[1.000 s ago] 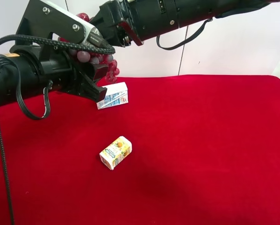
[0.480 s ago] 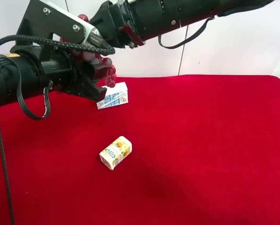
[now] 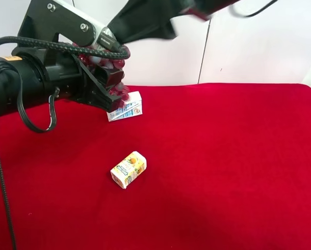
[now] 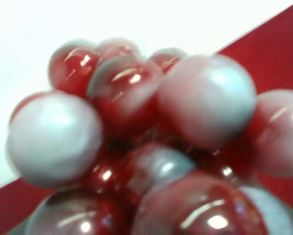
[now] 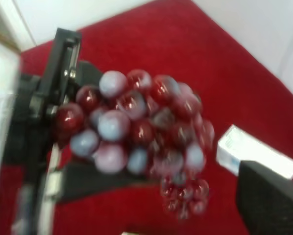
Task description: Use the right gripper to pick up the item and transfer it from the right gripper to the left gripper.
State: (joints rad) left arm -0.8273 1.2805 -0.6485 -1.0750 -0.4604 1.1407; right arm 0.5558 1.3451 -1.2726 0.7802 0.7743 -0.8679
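Nearest, on the red cloth [image 3: 223, 172]: a yellow juice carton [image 3: 128, 169], lying alone, touched by nothing. Farther, left of centre: a white-and-blue carton [image 3: 125, 110], also flat on the cloth. Just above that carton, in the air at the far left of the scene: the item [image 3: 107, 62], pinched between the jaws of the left gripper [image 3: 109, 78], with some grapes hanging low beside the carton's top. Farthest and highest: the right gripper [image 3: 127, 26], blurred, apart from the bunch and gripping nothing. Looks spread, judging by its one finger [image 5: 269, 200] at the edge of the right wrist view.

Judged nearly finished: lifted already, passed already into the left claw, let go by the right one. Left to do, at most: drawing the right arm clear.

Hard to make out:
- the stem, seen nowhere;
- the left fingers, hidden behind grapes in the left wrist view;
- the second right finger, out of frame;
- whether the lowest grapes touch the carton, cannot tell.
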